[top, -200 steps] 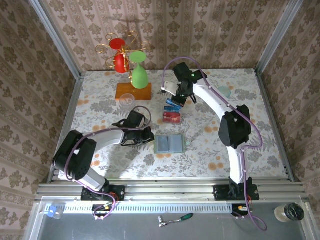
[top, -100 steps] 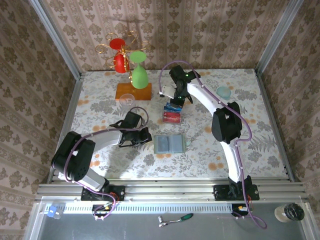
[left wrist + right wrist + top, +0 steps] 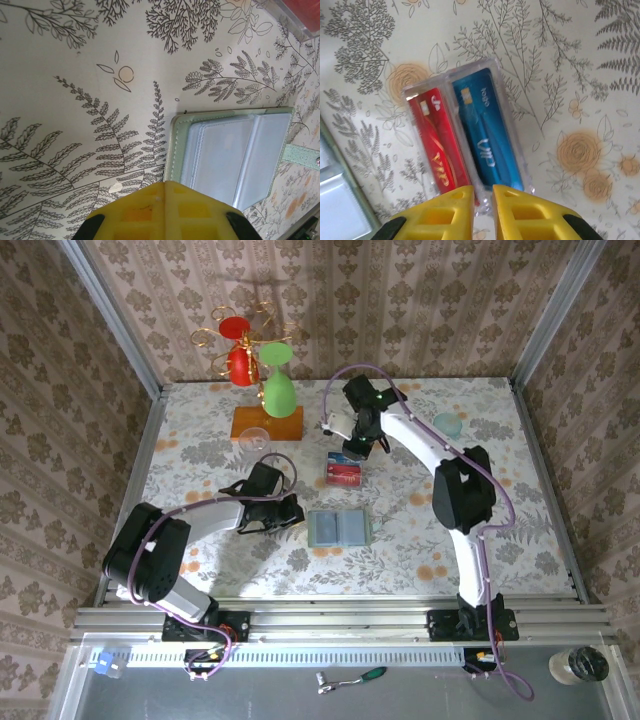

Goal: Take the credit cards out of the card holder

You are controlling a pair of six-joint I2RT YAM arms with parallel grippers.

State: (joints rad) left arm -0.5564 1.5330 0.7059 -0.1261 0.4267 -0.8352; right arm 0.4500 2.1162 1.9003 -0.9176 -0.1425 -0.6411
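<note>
Over the clear tray (image 3: 470, 71) holding the red card (image 3: 437, 150) and blue card (image 3: 487, 135), my right hand (image 3: 483, 189) hangs slightly parted and empty, my closed left hand (image 3: 164, 185) beside the open card holder (image 3: 225, 160), likely to steady it.

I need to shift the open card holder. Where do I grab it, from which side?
Probably the strap poking past the right edge of the card holder in the top view; come down from that side, pinching across it. The holder lies open and flat on the table, so its cover edges offer little to pinch, while the strap juts clear.
</note>
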